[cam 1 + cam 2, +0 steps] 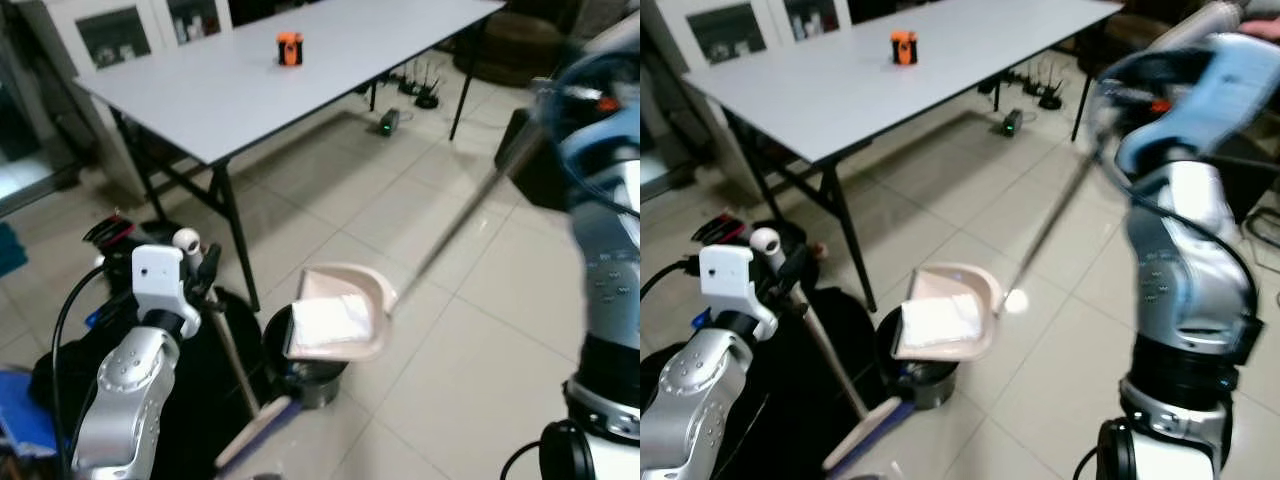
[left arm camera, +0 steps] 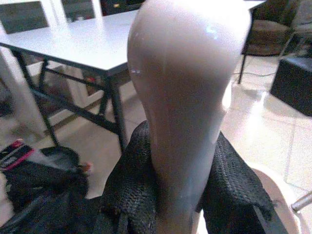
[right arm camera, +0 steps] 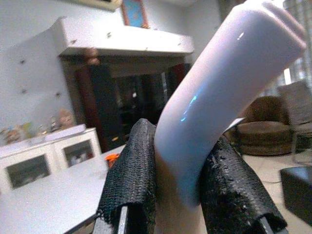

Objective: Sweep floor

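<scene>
My left gripper (image 1: 205, 272) is shut on the pale broom handle (image 2: 185, 97). The handle runs down to the broom head (image 1: 255, 430) low at the front. My right gripper (image 3: 183, 195), raised at the right, is shut on the top of the dustpan's handle (image 3: 219, 97). Its thin pole (image 1: 470, 215) slopes down to the pale dustpan (image 1: 365, 300). The pan hangs tilted just over a black bin (image 1: 312, 382) and holds white crumpled paper (image 1: 330, 320). The black fingers (image 2: 131, 195) press the broom handle from both sides.
A grey table (image 1: 330, 70) with black legs stands behind, an orange object (image 1: 289, 48) on top. A black bag (image 1: 205, 400) lies at the left by the bin. Cables and chargers (image 1: 418, 90) sit on the far tiled floor; a dark box (image 1: 535, 165) is at the right.
</scene>
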Robot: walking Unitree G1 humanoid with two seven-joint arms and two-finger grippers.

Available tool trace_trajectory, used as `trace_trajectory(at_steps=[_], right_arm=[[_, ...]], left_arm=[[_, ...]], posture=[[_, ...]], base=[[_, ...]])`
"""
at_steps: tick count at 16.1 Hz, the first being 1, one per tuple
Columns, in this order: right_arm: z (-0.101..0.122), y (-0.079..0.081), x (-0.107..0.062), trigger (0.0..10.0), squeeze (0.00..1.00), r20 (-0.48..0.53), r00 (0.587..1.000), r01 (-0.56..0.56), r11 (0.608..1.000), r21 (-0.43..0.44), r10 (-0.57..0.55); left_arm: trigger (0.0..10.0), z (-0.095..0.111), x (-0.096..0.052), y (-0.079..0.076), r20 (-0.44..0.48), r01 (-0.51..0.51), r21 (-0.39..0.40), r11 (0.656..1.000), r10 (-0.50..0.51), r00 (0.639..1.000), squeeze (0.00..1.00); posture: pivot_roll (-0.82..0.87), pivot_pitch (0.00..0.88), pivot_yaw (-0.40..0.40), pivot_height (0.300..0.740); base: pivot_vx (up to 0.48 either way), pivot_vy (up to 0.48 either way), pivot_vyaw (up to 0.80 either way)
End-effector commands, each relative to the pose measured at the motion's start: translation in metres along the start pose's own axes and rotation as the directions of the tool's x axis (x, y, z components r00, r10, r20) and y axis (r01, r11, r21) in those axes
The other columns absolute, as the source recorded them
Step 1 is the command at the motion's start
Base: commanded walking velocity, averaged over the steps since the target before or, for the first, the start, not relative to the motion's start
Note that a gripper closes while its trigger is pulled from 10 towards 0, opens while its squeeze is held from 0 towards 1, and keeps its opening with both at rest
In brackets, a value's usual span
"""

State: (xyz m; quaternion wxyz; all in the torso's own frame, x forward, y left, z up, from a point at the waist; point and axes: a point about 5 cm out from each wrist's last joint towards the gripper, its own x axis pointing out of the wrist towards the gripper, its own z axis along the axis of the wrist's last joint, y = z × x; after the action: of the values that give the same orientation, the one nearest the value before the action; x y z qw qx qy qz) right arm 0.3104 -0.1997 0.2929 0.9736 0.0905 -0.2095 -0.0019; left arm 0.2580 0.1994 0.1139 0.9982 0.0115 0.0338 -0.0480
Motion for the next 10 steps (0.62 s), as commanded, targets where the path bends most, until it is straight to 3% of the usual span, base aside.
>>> trace_trajectory(at_steps=[1,3,10], right_arm=[[0.007,-0.006,0.000,10.0,0.00,0.055,0.998,0.014,0.998,-0.062,-0.010],[0.002,-0.008,-0.001,10.0,0.00,0.082,0.997,0.018,0.994,-0.110,-0.009],[-0.017,0.037,0.003,10.0,0.00,0.169,0.970,-0.136,0.969,-0.208,0.173]], left_arm=[[10.0,0.006,0.000,0.003,0.019,-0.009,0.029,1.000,0.009,1.000,0.00],[10.0,0.006,0.001,0.002,0.025,-0.015,0.026,1.000,0.015,1.000,0.00],[10.0,0.010,0.006,0.005,0.044,-0.031,0.018,0.999,0.030,0.999,0.00]], posture=[[0.05,0.000,0.052,0.740],[0.05,0.000,0.054,0.740],[0.07,0.000,0.055,0.740]], base=[[0.000,0.000,0.00],[0.000,0.000,0.00],[0.000,0.000,0.00]])
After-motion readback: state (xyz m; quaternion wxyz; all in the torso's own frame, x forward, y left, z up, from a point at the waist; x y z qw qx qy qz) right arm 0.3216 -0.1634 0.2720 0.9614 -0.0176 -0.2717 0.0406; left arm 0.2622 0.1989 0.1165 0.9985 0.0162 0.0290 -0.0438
